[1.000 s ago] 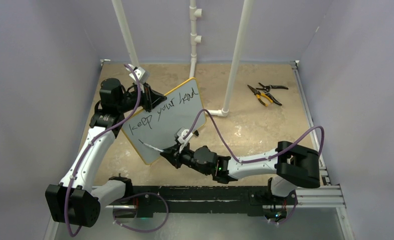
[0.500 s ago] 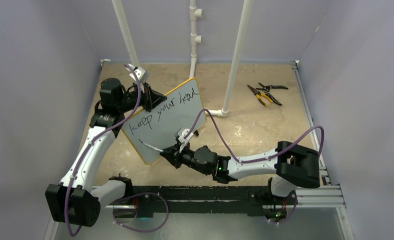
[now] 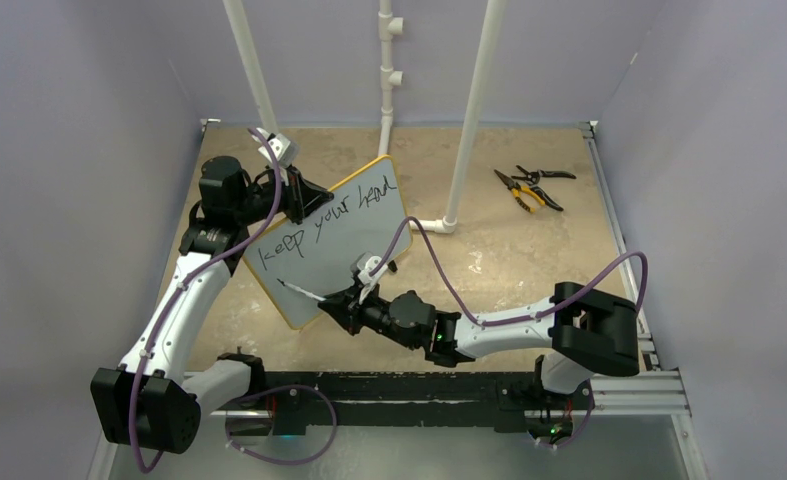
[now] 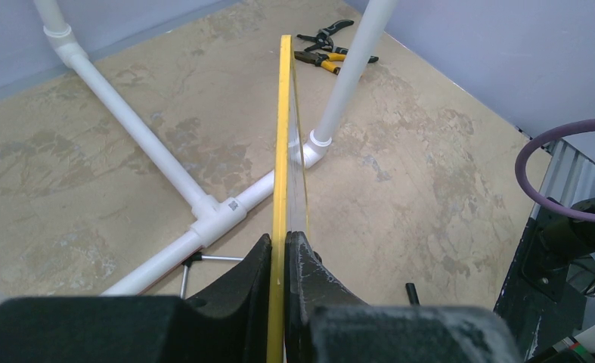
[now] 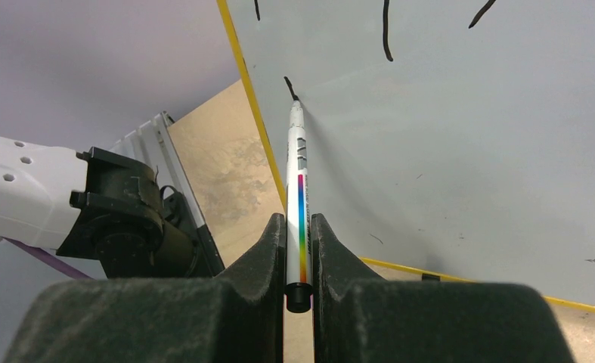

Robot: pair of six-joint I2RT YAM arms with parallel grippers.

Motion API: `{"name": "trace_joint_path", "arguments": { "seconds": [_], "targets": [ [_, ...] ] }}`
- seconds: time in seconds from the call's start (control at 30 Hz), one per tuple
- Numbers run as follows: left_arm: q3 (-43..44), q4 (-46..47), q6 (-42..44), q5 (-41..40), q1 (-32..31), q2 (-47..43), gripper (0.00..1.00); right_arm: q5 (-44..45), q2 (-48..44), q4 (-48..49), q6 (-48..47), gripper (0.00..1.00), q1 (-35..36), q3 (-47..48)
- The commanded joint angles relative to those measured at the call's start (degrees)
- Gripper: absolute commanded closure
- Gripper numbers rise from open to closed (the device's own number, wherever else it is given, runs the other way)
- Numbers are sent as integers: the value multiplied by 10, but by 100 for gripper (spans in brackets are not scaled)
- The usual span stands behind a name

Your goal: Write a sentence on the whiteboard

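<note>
The whiteboard (image 3: 344, 240), pale grey with a thin yellow frame, stands tilted on the table. Black words "keep your head" (image 3: 324, 222) run along its upper part, with a short new stroke by the marker's tip at its lower left. My left gripper (image 3: 302, 200) is shut on the board's upper left edge; the left wrist view shows the yellow frame (image 4: 281, 136) edge-on between the jaws (image 4: 280, 253). My right gripper (image 3: 341, 298) is shut on a white marker (image 5: 299, 189) with a rainbow stripe. Its tip touches the board (image 5: 460, 128) near the yellow frame.
White PVC pipes (image 3: 469, 110) stand behind the board, with a floor run and elbow (image 4: 203, 212). Pliers and cutters (image 3: 531, 187) lie at the back right. Purple cables loop over both arms. A black rail (image 3: 419, 390) runs along the near edge.
The right gripper and marker barely moved, and the tip has left a short stroke. The left arm and board stayed still.
</note>
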Motion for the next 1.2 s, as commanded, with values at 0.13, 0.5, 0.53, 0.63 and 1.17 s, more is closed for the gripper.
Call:
{"name": "trace_joint_path", "arguments": {
  "seconds": [0.13, 0.5, 0.53, 0.63, 1.17],
  "targets": [
    [-4, 9, -2, 20, -2, 3, 100, 43, -14, 5, 17, 100, -3, -1],
    [-4, 9, -2, 20, -2, 2, 100, 59, -21, -5, 34, 100, -3, -13],
    [-4, 9, -2, 20, -2, 2, 100, 60, -21, -7, 35, 100, -4, -14],
    [-3, 9, -3, 21, -2, 2, 100, 66, -21, -14, 40, 100, -3, -18],
    [-4, 10, -3, 22, -2, 2, 100, 47, -60, 9, 17, 100, -3, -36]
  ]
}}
